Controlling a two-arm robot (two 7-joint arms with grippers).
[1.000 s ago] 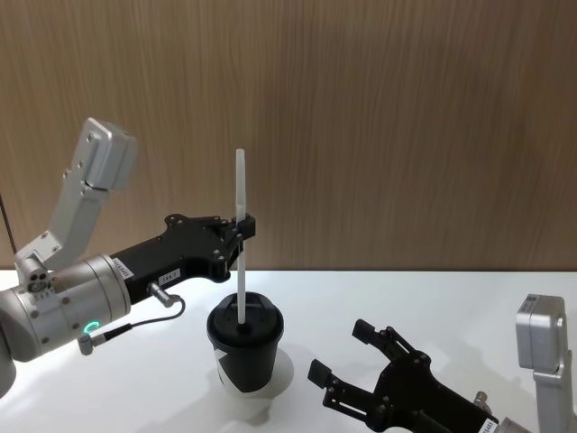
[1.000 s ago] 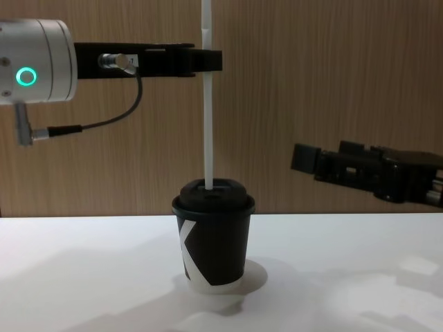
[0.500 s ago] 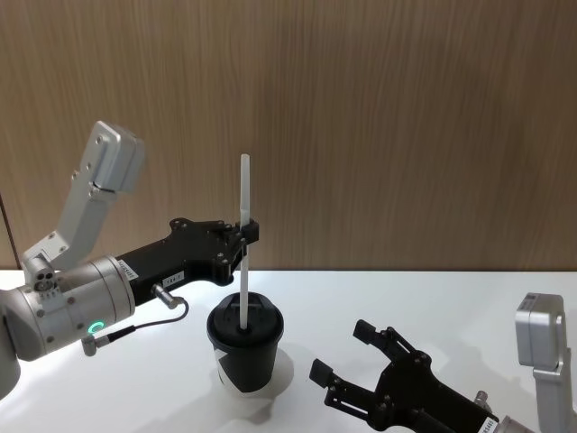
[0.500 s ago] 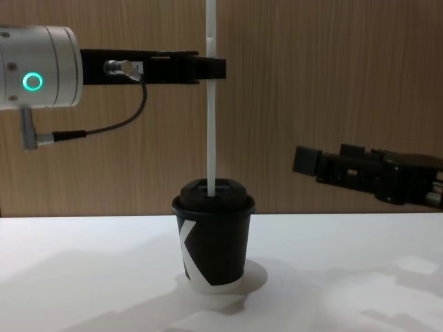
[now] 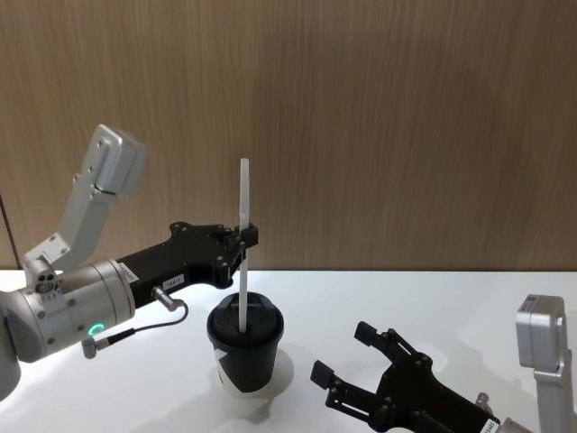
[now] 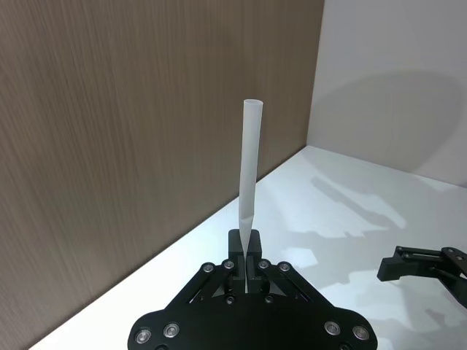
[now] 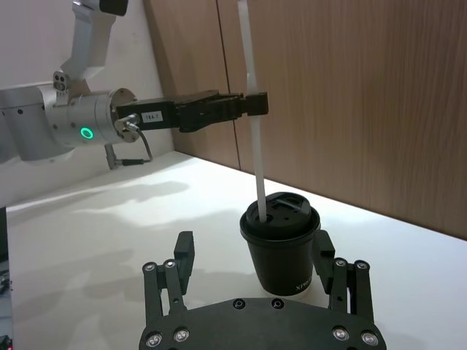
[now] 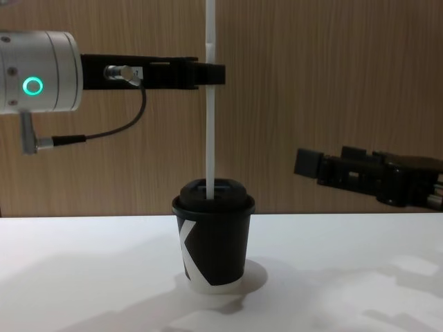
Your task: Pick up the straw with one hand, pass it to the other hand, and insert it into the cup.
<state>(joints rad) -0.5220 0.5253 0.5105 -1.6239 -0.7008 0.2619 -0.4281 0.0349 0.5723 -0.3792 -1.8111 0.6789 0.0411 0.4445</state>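
The white straw (image 5: 243,194) stands upright with its lower end beside the opening of the cup's black lid. The cup (image 5: 245,347) is black with a white mark and sits on the white table. My left gripper (image 5: 244,238), on its silver wrist with the green ring, is shut on the straw's middle, well above the lid. From the side, the straw (image 8: 210,138) runs from the left gripper (image 8: 211,72) down to the cup's lid. My all-black right gripper (image 5: 341,352) hovers open to the right of the cup, holding nothing.
The white table (image 5: 433,307) stretches around the cup. A brown wood-panel wall (image 5: 406,135) closes the back. A thin dark cable (image 8: 104,131) with a metal plug hangs under the left wrist.
The left gripper has come down a little with the straw, bringing its lower end down to the lid. The right gripper has stayed where it was.
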